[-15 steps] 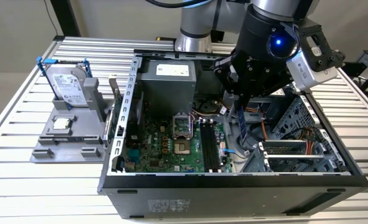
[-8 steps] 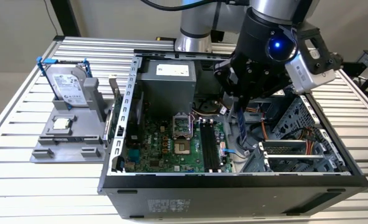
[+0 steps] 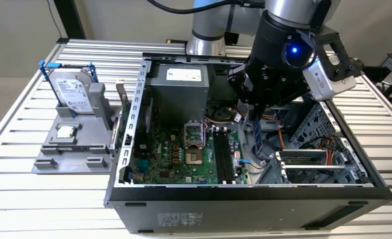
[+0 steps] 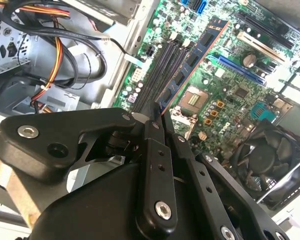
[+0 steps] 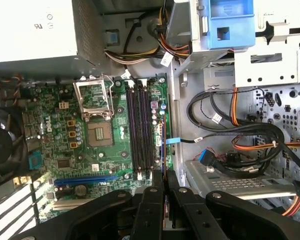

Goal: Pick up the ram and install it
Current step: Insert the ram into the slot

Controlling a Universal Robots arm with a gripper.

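My gripper point(image 3: 254, 110) hangs inside the open computer case point(image 3: 249, 191), shut on the ram point(image 3: 257, 132), a thin blue stick held on edge. In the second wrist view the black fingers point(image 4: 155, 150) pinch one end of the ram point(image 4: 192, 60), whose black chips and reddish-gold edge stretch out over the motherboard point(image 4: 230, 85). The empty dark memory slots point(image 5: 140, 130) lie on the board just beside the stick. In the first wrist view the ram point(image 5: 163, 150) shows edge-on, a little off to the side of the slots and above them, with the gripper point(image 5: 164, 176) closed around it.
A silver hard drive with blue rails point(image 3: 73, 92) and a small square processor chip point(image 3: 64, 131) sit on a grey holder at the exterior view's left. Inside the case are the power supply point(image 3: 177, 82), an open processor socket point(image 5: 97, 132), cable bundles point(image 5: 240, 135) and a drive cage point(image 3: 312, 159).
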